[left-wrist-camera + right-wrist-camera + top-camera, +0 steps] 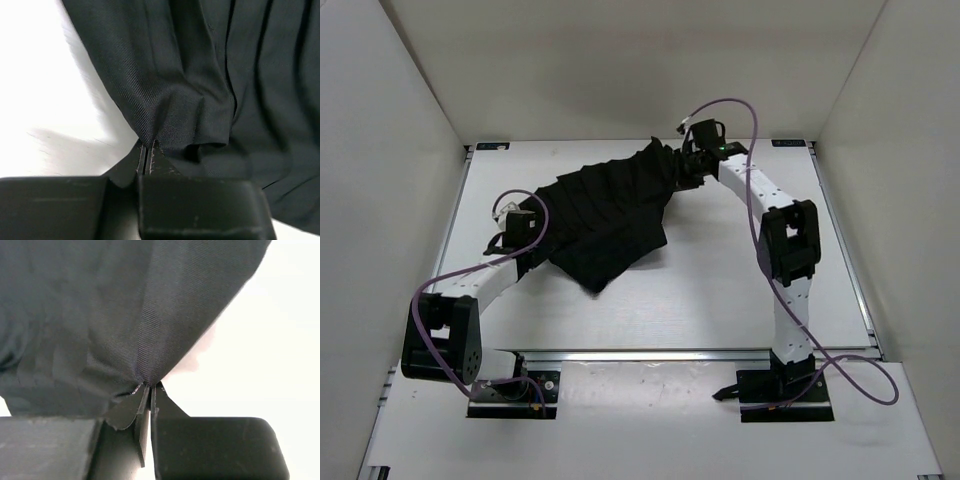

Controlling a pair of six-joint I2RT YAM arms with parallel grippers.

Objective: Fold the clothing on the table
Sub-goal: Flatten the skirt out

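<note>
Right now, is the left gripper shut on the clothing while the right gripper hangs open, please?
Not quite: the right gripper is also shut on the clothing, as the right wrist view shows. The left gripper is shut on it.

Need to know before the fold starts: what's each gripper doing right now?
Left gripper: closed, pinching an edge of the clothing.
Right gripper: closed, pinching another edge of the clothing.
</note>
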